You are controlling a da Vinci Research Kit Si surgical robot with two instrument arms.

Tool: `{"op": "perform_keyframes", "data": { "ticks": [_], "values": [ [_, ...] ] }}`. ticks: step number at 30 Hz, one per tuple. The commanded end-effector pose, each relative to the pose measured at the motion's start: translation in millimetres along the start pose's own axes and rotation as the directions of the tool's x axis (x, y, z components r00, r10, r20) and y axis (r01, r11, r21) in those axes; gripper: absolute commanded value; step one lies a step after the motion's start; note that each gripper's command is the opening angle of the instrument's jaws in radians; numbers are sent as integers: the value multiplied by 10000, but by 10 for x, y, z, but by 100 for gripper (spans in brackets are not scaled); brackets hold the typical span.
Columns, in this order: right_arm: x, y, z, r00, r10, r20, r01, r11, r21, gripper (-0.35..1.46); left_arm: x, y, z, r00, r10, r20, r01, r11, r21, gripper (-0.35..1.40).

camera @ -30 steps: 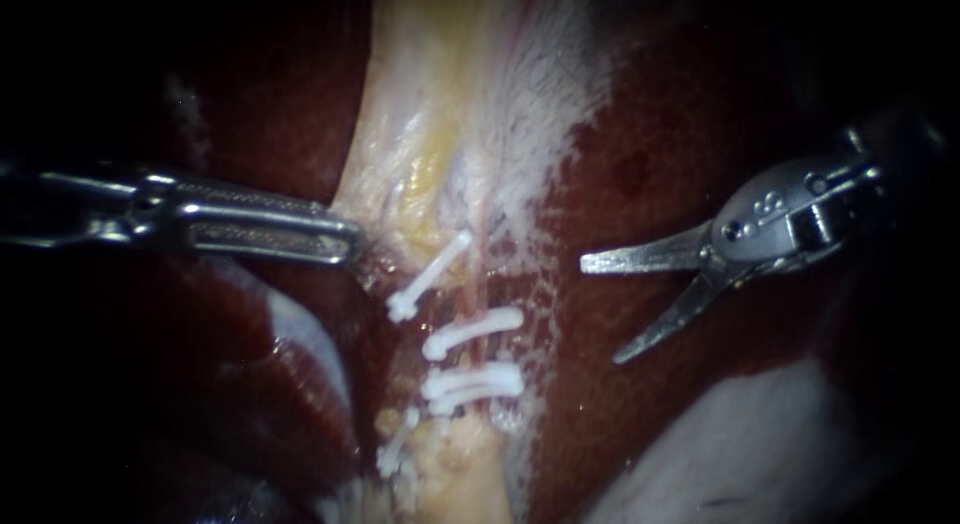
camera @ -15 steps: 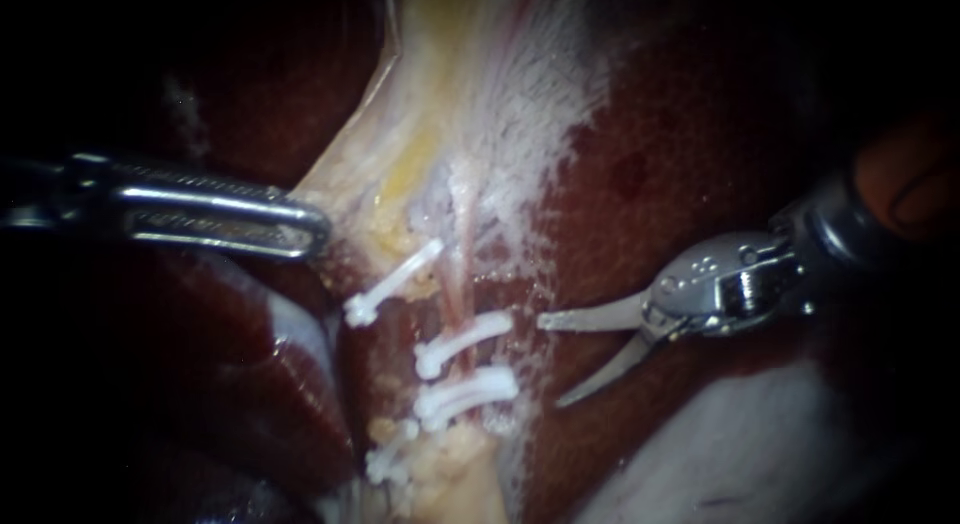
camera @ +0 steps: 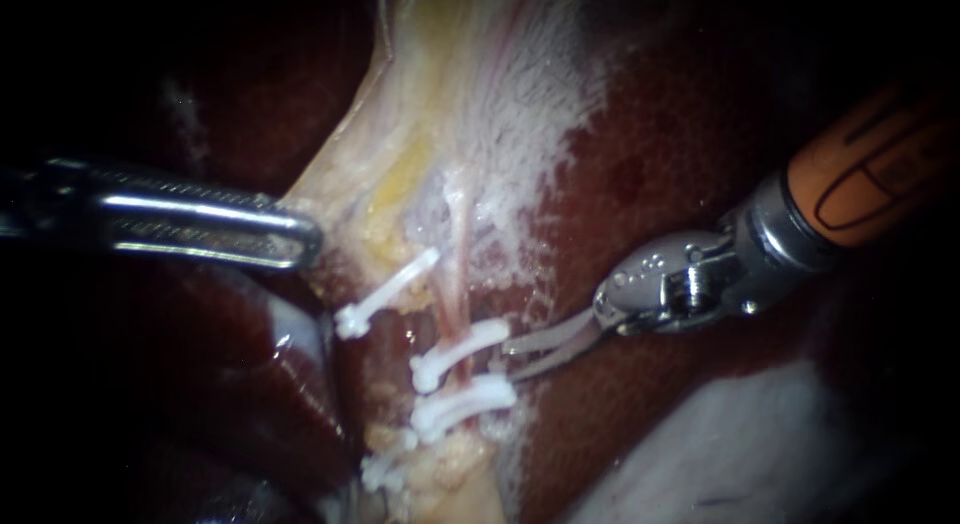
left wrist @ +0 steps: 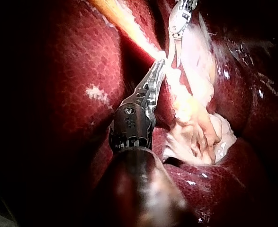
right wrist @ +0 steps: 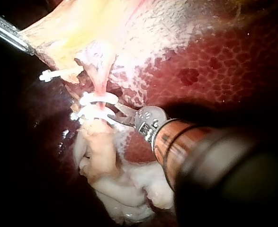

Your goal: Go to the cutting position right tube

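Left instrument (camera: pixel 303 242): jaws clamped on pale tissue (camera: pixel 385 179).
Right instrument (camera: pixel 502 356): jaws slightly apart, empty, tips between two clips (camera: pixel 462 346) beside tube (camera: pixel 455 289).

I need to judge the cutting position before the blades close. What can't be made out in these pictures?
Endoscope view: the blade tips of the right instrument, hidden behind the clips; whether they straddle the right tube is unclear.
Right wrist view: the same tips, too small among the clips.
Left wrist view: how much pale tissue the left instrument holds, hidden by its jaws.
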Motion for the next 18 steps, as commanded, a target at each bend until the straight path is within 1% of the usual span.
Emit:
{"op": "perform_keyframes", "data": {
  "ticks": [1, 6, 15, 18],
  "values": [
    [2, 0, 3, 10000, 53, -46, -53, 10000, 6, 11, 0, 0, 0, 10000, 1, -1, -1, 10000, 0, -35],
    [9, 2, 14, 9996, 126, -241, -126, 9999, 31, 11, -1, -1, 0, 10000, 0, 0, 0, 10000, -2, -35],
    [12, 5, 30, 9997, 106, -229, -107, 9999, -38, 11, -2, -3, 1, 10000, -3, 1, 3, 10000, -9, -35],
    [14, 6, 34, 9994, 104, -344, -102, 9999, 53, 11, -2, -3, 2, 10000, -3, 2, 3, 10000, -10, -35]
  ]
}}
